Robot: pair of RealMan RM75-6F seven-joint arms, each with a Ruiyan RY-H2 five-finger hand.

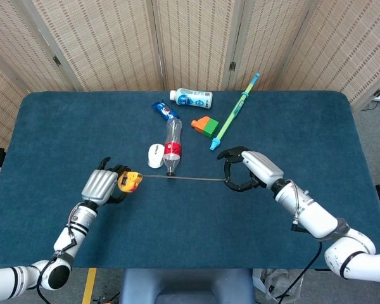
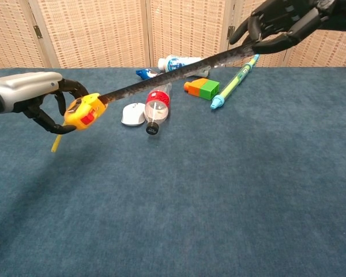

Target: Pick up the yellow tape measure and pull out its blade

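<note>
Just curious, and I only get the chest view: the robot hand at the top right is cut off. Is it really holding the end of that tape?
Observer: Yes. The head view shows the whole right robot hand, its fingers pinching the end of the blade.
Operator: Does the tape run over that clear bottle?
Observer: Only just. From above, the blade runs straight from the yellow tape measure in the left robot hand and crosses right at the clear bottle's cap end.

glossy yellow plastic tape measure (image 2: 82,111) over matt blue cloth table (image 2: 219,190).
</note>
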